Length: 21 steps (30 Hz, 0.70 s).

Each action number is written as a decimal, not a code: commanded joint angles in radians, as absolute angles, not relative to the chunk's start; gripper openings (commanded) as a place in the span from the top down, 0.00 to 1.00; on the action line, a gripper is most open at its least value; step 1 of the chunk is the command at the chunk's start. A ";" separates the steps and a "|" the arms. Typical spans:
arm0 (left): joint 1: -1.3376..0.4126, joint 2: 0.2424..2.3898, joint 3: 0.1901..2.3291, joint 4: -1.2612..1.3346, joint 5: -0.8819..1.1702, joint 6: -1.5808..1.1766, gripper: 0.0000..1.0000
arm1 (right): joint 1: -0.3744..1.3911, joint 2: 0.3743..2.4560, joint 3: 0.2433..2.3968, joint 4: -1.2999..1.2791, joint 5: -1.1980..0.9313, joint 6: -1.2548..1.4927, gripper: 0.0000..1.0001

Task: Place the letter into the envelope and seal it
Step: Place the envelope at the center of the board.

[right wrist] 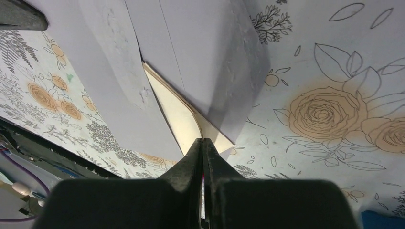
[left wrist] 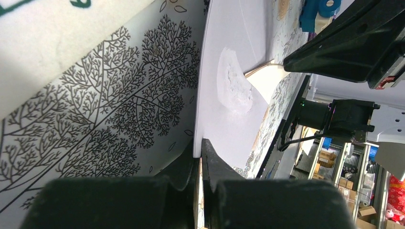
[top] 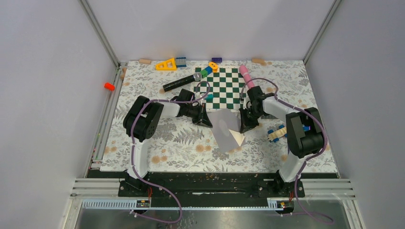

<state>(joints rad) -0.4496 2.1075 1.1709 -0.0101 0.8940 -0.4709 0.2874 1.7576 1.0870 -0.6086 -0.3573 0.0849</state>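
The light grey envelope (top: pixel 223 125) lies on the floral mat between my two grippers. The cream letter (top: pixel 238 139) sticks out of its near right end. My left gripper (top: pixel 208 120) is shut on the envelope's left edge; in the left wrist view its jaws pinch the envelope (left wrist: pixel 229 109) at that edge (left wrist: pixel 200 145). My right gripper (top: pixel 245 126) is shut on the corner of the letter (right wrist: pixel 184 119), which lies partly between the envelope body (right wrist: pixel 114 81) and its flap (right wrist: pixel 210 57). The letter's edge also shows in the left wrist view (left wrist: pixel 261 78).
A green and white checkerboard (top: pixel 220 88) lies just behind the envelope. A black microphone (top: pixel 181 82), a pink cylinder (top: pixel 247 76), a yellow triangle (top: pixel 166 64) and small blocks sit at the back. A blue and cream toy (top: pixel 277 133) lies by the right arm.
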 commanded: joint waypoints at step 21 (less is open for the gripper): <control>-0.460 2.138 1.171 -0.042 0.848 -0.451 1.00 | 0.330 1.771 1.127 -0.467 -0.109 0.289 1.00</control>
